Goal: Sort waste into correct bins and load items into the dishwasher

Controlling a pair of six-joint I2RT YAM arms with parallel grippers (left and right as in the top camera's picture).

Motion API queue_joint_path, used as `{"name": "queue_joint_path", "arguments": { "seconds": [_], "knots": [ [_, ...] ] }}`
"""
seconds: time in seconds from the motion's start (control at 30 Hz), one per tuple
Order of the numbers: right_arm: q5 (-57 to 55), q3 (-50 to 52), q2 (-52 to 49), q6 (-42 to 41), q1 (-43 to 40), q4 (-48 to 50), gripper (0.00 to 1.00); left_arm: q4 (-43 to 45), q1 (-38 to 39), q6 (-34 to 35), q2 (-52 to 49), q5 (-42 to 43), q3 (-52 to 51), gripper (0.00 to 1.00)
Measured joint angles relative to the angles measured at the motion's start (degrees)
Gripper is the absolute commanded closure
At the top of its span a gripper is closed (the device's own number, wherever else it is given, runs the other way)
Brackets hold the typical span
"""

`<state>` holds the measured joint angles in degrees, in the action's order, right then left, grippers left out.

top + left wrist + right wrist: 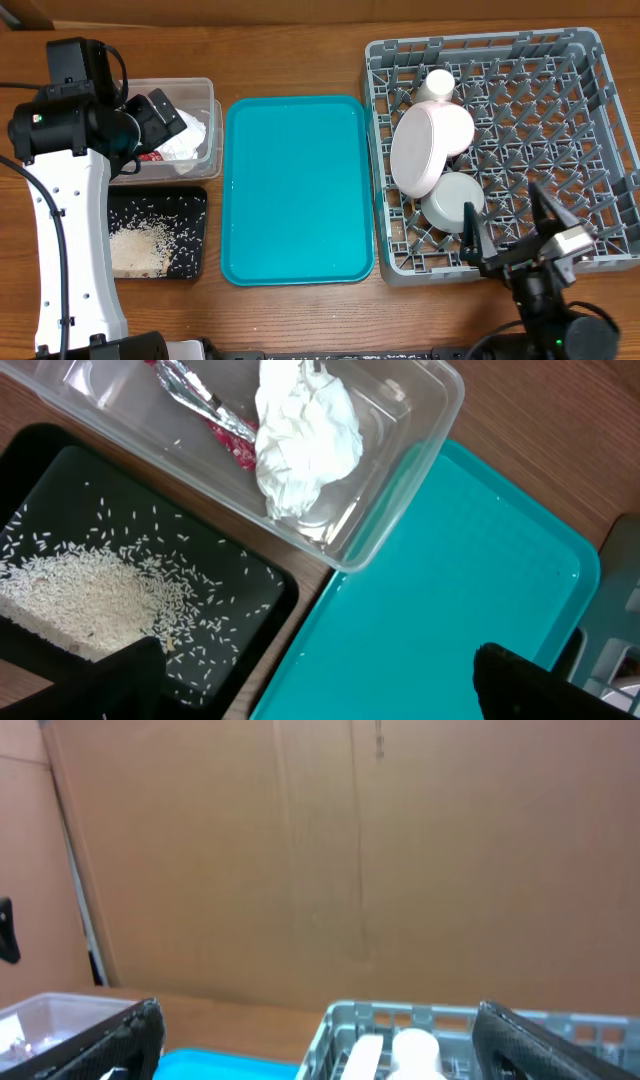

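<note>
Waste: the crumpled tissue [305, 440] and the red-and-white wrapper [205, 410] are seen lying in the clear tub [420, 400]. The rice [80, 595] is heaped and scattered in the black tray [270, 595] just beside it.
Dishes: the pink plates [425, 145], the bowl [450, 198] and the cup [438, 84] are lodged among the pegs on the left side of the dish rack [600, 150]. The chopsticks cannot be made out in any view.
Left gripper [318, 650]: it is held above the seam between tub, black tray and teal tray [295, 190]. The jaws are spread wide and nothing is held.
Right gripper [505, 228]: it is moving above the rack, jaws spread wide and empty.
Progress: sorting and loading are judged to be nearly or fully finished, since the teal tray is bare.
Risk, left side: the tub's rim could be clipped by a low finger and the light tub dragged or tipped. Stray grains near the black tray's edge could be flicked onto the wood.
Risk, right side: a finger could be snagged on a peg. The rack would then be jolted and the leaning plates could be slid against the bowl.
Surface: a wooden table [300, 320], with everything set close together.
Room: only a plain brown wall panel [300, 850] is shown behind the table.
</note>
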<state>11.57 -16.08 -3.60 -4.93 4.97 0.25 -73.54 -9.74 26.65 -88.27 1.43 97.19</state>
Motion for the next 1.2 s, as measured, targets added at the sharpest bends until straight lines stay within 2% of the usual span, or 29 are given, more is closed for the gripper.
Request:
{"name": "queue_joint_path", "arguments": {
  "seconds": [0.17,0.4,0.5,0.73,1.2],
  "knots": [
    [0.00,8.37,2.75,-1.49,0.00,7.72,0.00,0.00,0.00,0.00,0.00,0.00,0.00,0.00],
    [-0.02,14.36,2.75,-2.34,0.00,9.42,0.00,0.00,0.00,0.00,0.00,0.00,0.00,0.00],
    [-0.02,15.02,2.75,-2.40,0.00,7.34,0.00,0.00,0.00,0.00,0.00,0.00,0.00,0.00],
    [-1.03,15.02,2.91,-2.54,0.00,-4.09,0.00,0.00,0.00,0.00,0.00,0.00,0.00,0.00],
    [-3.08,15.02,2.91,-2.56,0.00,-4.44,0.00,0.00,0.00,0.00,0.00,0.00,0.00,0.00]
  ]
}}
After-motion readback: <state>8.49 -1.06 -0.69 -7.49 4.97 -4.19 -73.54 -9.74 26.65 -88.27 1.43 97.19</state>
